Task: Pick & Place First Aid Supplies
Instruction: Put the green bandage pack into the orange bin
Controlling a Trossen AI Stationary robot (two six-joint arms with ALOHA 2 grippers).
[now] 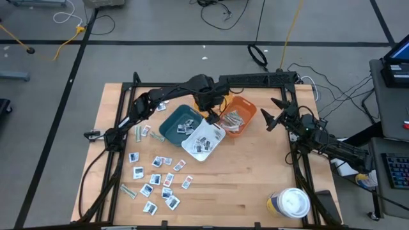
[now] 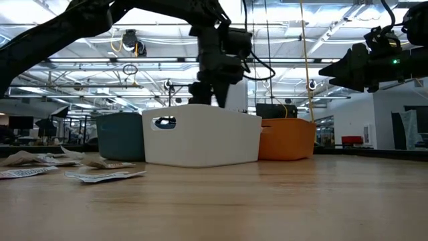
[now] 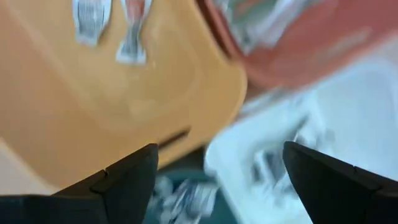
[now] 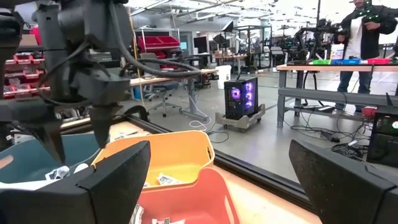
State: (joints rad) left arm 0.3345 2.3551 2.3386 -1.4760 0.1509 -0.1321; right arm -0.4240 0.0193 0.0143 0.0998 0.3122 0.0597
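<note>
Hovering over the bins, the left hand (image 1: 211, 117) has its fingers (image 3: 127, 180) spread wide with nothing between them, poised above the seam where the white bin (image 1: 203, 142) meets the teal bin (image 1: 177, 123), likely a drop spot, since sorted packets already lie in both. Just right of it sits the orange bin (image 1: 241, 117) with longer grey-green strips inside, so the bins seem to split supplies by type. A yellow bin (image 4: 168, 155) shows behind the orange one in the right wrist view. Out from there, most of the first aid supplies, the loose packets (image 1: 156, 179), are scattered flat on the counter (image 1: 243, 185) at near left, well apart from the bins, so plenty of sorting looks left. A few strips (image 1: 139, 132) lie just left of the teal bin. The right hand (image 1: 276, 116) waits at far right, raised off the counter, fingers (image 4: 118, 180) wide apart, empty, clear of the left arm's path. A white-lidded tub (image 1: 294, 202) stands at near right, untouched. A person (image 4: 364, 28) stands in the room beyond.
</note>
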